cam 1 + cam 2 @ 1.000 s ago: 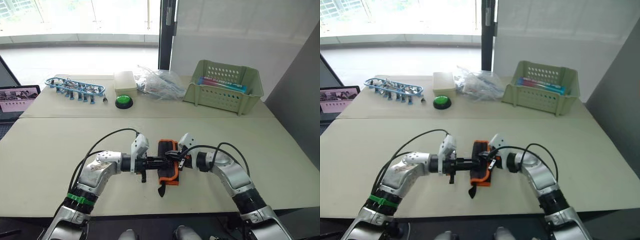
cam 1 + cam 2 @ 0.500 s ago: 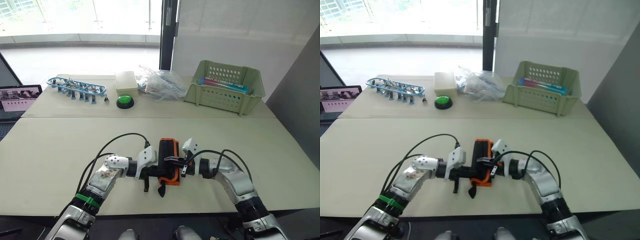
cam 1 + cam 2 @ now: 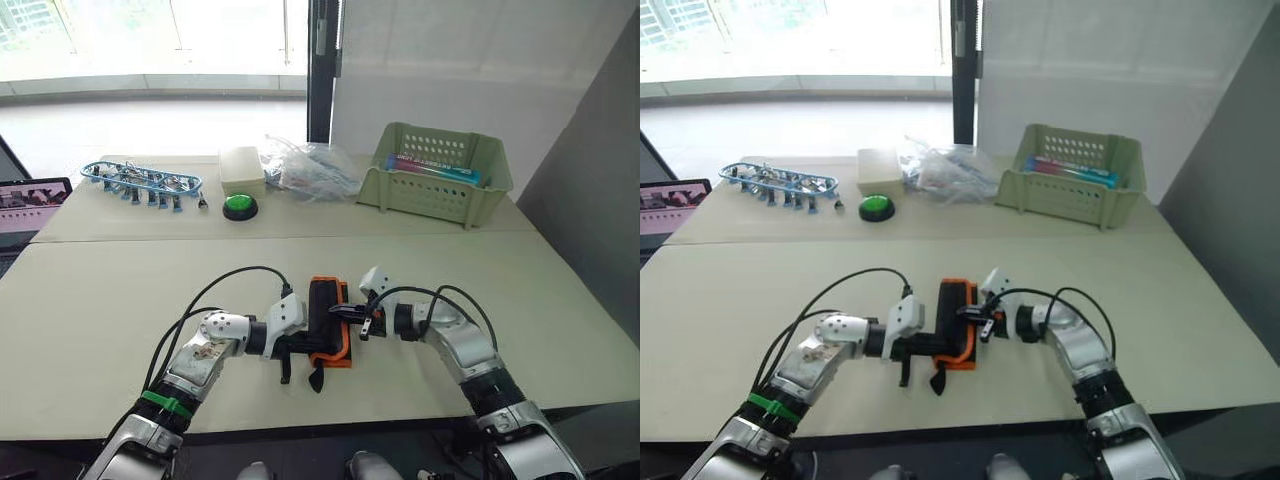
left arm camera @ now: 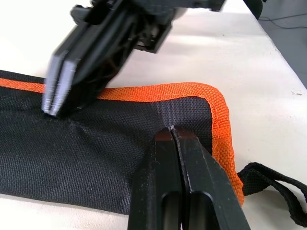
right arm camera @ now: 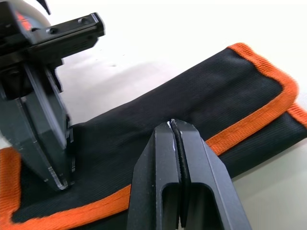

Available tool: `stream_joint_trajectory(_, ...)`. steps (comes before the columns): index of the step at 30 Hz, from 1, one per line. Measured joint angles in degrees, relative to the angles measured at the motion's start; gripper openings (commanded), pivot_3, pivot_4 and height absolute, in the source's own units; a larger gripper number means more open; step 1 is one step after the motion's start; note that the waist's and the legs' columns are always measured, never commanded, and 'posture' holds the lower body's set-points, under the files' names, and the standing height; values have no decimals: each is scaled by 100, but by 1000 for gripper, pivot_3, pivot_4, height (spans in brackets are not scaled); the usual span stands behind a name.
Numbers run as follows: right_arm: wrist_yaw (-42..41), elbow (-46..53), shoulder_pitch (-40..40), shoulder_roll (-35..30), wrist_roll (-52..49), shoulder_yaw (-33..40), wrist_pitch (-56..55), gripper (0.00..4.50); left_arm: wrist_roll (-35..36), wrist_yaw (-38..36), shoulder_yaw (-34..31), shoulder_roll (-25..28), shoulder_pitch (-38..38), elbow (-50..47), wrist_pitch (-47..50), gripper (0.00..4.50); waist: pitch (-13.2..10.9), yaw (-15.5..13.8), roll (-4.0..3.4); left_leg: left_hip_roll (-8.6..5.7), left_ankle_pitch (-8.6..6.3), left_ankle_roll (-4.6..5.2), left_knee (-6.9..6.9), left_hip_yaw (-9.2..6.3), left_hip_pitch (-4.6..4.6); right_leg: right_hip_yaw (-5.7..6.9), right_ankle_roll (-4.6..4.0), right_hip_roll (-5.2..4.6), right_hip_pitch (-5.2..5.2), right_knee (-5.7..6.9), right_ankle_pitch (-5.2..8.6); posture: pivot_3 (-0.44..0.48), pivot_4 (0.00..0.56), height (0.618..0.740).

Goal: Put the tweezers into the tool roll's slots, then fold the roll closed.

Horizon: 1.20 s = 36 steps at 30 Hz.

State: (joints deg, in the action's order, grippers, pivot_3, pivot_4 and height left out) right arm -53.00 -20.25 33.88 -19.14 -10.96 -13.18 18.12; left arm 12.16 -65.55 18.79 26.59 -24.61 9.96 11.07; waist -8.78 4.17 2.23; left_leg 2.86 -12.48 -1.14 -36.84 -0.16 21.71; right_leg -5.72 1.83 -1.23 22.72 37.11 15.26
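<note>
From my head, the green basket [image 3: 437,184] at the far right of the table [image 3: 90,290] holds a blue and pink packet. The tool roll [image 3: 326,334] lies folded near the front edge, between my two arms, its strap loop [image 3: 316,379] trailing toward me.

My left wrist shows my left end effector [image 4: 171,132] closed, fingertips pressing the black fabric beside the orange corner edging.

My right wrist shows my right end effector [image 5: 173,125] closed too, tips resting on the roll's black cloth close to the orange border
</note>
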Motion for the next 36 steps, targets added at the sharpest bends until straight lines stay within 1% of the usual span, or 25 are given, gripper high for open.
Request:
stream_joint_trajectory(8, 551, -1465, 935, 384, 336, 118, -353, 0, -5, -38, 3, 15, 34, -40, -22, 17, 1, -2, -3, 1, 0, 0, 1, 0, -3, -5, 1, 0, -7, -3, 2, 0, 150, 738)
stream_joint_trajectory(10, 574, -1622, 1012, 414, 351, 158, -438, 0, -5, -36, 1, 15, 50, -56, -34, 17, 1, -12, -3, 0, 0, 0, 1, -1, 2, -6, 2, 0, -6, -4, 3, 0, 150, 738)
stream_joint_trajectory(12, 525, -1560, 967, 412, 337, 207, -488, 0, -4, -26, -34, 18, 89, -122, -56, 17, 1, -10, -3, 0, 0, 0, 1, -1, 8, -7, 3, 0, -2, -4, 3, 0, 150, 738)
stream_joint_trajectory(15, 346, -1017, 612, 346, 151, 368, -481, 0, 7, 124, -201, 38, 264, -337, -62, 17, 0, -11, -4, 0, 0, 0, 1, -3, 58, -8, 3, 0, 45, -2, 3, 0, 150, 738)
stream_joint_trajectory(16, 273, -520, 346, 276, -42, 466, -301, 0, 107, 204, -335, 51, 417, -569, 11, 17, -5, -14, -9, 1, 0, 1, 1, -5, 75, -7, -2, 1, 62, 0, 0, 0, 150, 738)
stream_joint_trajectory(17, 185, 27, 75, 177, -266, 581, -175, 0, 227, 265, -536, 158, 639, -789, 76, 17, -7, -6, -14, 3, 0, 1, 1, -5, 98, -8, -21, 0, 90, 8, -12, 0, 150, 738)
stream_joint_trajectory(19, 117, 1017, -312, -140, -634, 869, 181, 0, 541, 374, -1053, 435, 1000, -1187, 273, 17, -11, -22, -19, 2, 0, 1, 1, -9, 164, -8, -32, -2, 166, 28, -22, 0, 150, 738)
stream_joint_trajectory(21, 77, 1938, -695, -511, -1019, 1230, 573, 0, 996, 450, -1710, 656, 1301, -1641, 516, 17, -15, -57, -20, -2, -1, 1, 1, -16, 169, 3, -30, -11, 171, 40, -21, 0, 150, 738)
stream_joint_trajectory(23, 34, 2769, -1196, -937, -1359, 1568, 890, 545, 1393, 549, -2394, 904, 1617, -2087, 654, 530, -16, -95, -22, -3, -6, 5, 9, -20, 164, 12, -26, -14, 156, 15, -18, 0, 150, 738)
stream_joint_trajectory(24, 16, 3052, -1485, -1151, -1464, 1734, 971, 802, 1455, 589, -2688, 1038, 1806, -2193, 628, 766, -17, -118, -24, -4, -6, 5, 18, -18, 164, 13, -26, -17, 151, -6, -18, 0, 150, 738)
stream_joint_trajectory(26, -44, 3283, -2124, -1563, -1520, 2108, 1042, 1538, 1464, 604, -3198, 1350, 2321, -2166, 576, 1481, -18, -151, -24, -13, -7, 5, 19, -8, 160, 9, -23, -28, 145, -15, -16, 0, 150, 738)
stream_joint_trajectory(27, -46, 3291, -2357, -1666, -1519, 2289, 1024, 1864, 1463, 579, -3363, 1451, 2567, -2143, 537, 1796, -19, -156, -23, -16, -7, 6, 19, -1, 164, 7, -22, -33, 150, -21, -15, 0, 150, 738)
stream_joint_trajectory(28, -52, 3273, -2635, -1774, -1513, 2524, 941, 2197, 1467, 501, -3556, 1548, 2886, -2123, 484, 2123, -21, -156, -23, -15, -7, 6, 19, 7, 164, 5, -21, -35, 148, -31, -15, 0, 150, 738)
stream_joint_trajectory(30, -104, 3106, -2987, -1929, -1505, 2868, 687, 2822, 1466, 320, -3822, 1683, 3290, -1980, 299, 2745, -23, -159, -20, -14, -6, 6, 17, 12, 160, 4, -4, -34, 147, -36, -3, 0, 150, 738)
stream_joint_trajectory(32, -199, 2799, -3319, -2094, -1477, 3183, 405, 3561, 1441, 156, -4088, 1812, 3580, -1712, 35, 3454, -25, -166, -17, -9, -6, 6, 17, 16, 150, 5, 9, -32, 143, -34, 8, 0, 150, 738)
stream_joint_trajectory(34, -295, 2407, -3529, -2153, -1436, 3425, 51, 4210, 1394, 22, -4290, 1894, 3659, -1280, -264, 4084, -25, -178, -18, -3, -4, 8, 17, 24, 144, 7, 5, -31, 142, -29, 9, 0, 150, 738)
stream_joint_trajectory(35, -363, 2101, -3626, -2185, -1420, 3584, -216, 4500, 1362, -66, -4392, 1965, 3649, -888, -486, 4461, -25, -181, -19, -2, -4, 8, 17, 26, 144, 8, -14, -30, 144, -27, 17, 0, 150, 738)
stream_joint_trajectory(36, -396, 1882, -3708, -2220, -1401, 3720, -358, 4500, 1331, -97, -4490, 2017, 3659, -643, -587, 4485, -26, -180, -19, -2, -4, 8, 17, 26, 144, 8, -30, -30, 144, -26, 25, 0, 150, 738)
